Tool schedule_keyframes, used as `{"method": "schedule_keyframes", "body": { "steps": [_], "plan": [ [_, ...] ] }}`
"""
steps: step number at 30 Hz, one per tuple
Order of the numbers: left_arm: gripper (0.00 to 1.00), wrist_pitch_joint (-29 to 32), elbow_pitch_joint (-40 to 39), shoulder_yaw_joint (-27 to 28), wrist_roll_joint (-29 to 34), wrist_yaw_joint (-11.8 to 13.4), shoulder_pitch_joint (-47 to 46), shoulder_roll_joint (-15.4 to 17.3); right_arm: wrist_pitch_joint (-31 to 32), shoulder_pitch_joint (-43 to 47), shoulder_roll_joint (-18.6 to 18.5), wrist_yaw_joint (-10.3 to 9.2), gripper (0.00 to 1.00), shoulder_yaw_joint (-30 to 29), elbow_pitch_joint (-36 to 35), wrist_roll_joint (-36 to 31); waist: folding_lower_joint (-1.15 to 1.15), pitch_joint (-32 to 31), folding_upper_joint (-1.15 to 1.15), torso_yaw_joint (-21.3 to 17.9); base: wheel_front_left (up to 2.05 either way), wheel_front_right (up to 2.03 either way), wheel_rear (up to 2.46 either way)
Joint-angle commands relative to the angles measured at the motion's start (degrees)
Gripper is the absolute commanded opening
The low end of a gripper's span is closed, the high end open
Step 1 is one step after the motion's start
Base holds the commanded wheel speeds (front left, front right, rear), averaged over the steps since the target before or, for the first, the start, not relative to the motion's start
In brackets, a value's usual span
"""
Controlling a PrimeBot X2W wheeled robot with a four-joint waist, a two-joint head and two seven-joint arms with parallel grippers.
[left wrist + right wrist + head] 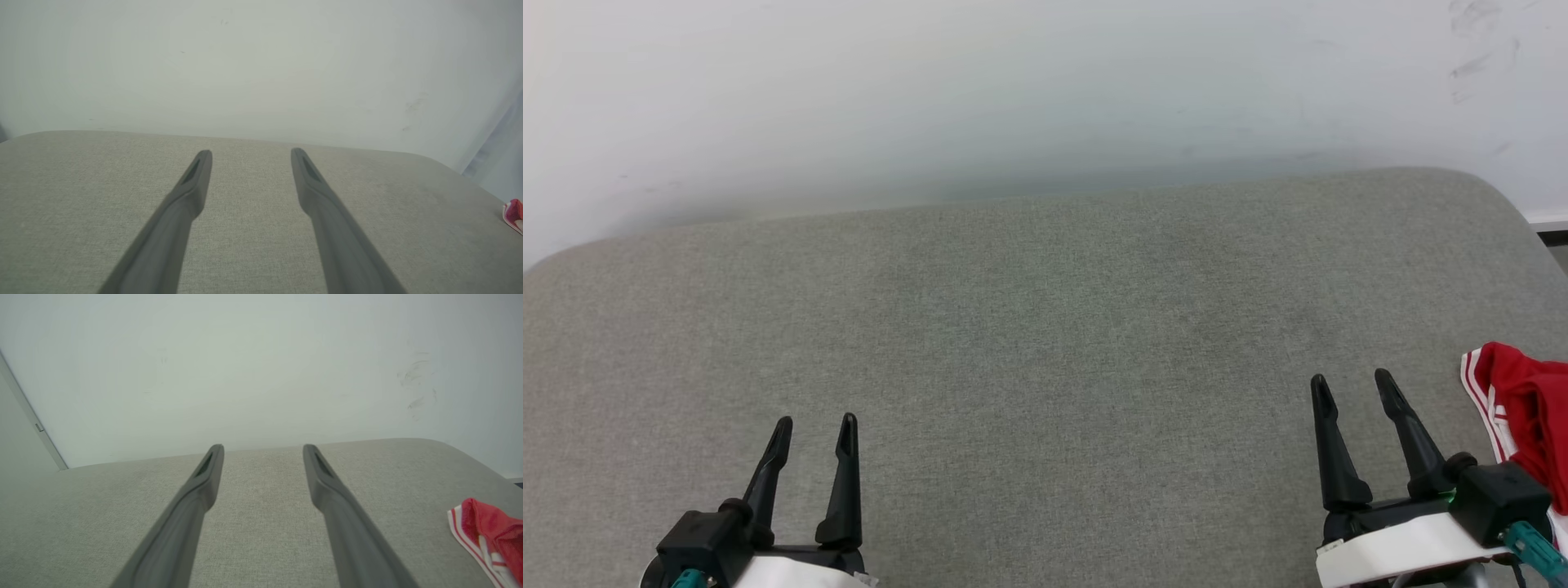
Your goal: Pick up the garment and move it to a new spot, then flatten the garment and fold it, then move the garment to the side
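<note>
Looking down on a grey fabric bench (1045, 327) backed at 12 o'clock by a pale wall (1013, 82) (scuffed toward 1 o'clock). Finding the left gripper (815, 423) at 7 o'clock of the head view, with fingers spread and empty, pointing toward 12. Finding the right gripper (1352, 379) at 5 o'clock, likewise with fingers spread wide, pinching nothing. Spotting the garment (1523, 400) at 4 o'clock, bunched on the bench's right side, red with red-and-white striped trim, close beside the right gripper's base yet clear of its fingertips. Seen again at 4 o'clock of the right wrist view, untouched.
</note>
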Motion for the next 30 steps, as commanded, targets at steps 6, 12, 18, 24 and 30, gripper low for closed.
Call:
{"method": "schedule_keyframes", "body": {
  "steps": [6,12,18,24,30],
  "plan": [
    [1.0,-0.1,0.6,0.8,0.4,-0.1,0.7,-0.6,-0.4,0.1,0.3,-0.02,1.0,0.4,-0.2,0.9,0.01,-0.5,0.0,0.1,0.0,0.0,0.0],
    [0.0,0.0,0.7,0.8,0.0,0.0,0.2,-0.6,-0.3,0.0,0.0,0.0,0.0,1.1,0.3,1.0,0.01,-0.6,0.0,0.2,0.0,0.0,0.0],
    [0.0,0.8,2.5,0.5,-3.6,0.1,0.2,-0.6,0.4,0.5,-0.2,0.0,0.0,1.2,1.8,4.8,0.01,-0.6,0.0,0.3,0.0,0.0,0.0],
    [0.0,2.3,3.5,0.7,-10.2,0.1,-0.9,-0.3,1.8,-0.4,-0.7,0.0,0.0,0.8,2.6,11.9,0.01,-0.6,0.0,0.4,0.0,0.0,0.0],
    [0.0,3.7,4.6,0.8,-16.2,0.0,-2.0,-0.2,3.0,-1.1,-1.0,0.0,0.0,0.5,3.4,18.3,0.01,-0.6,0.0,0.6,0.0,0.0,0.0]
  ]
}}
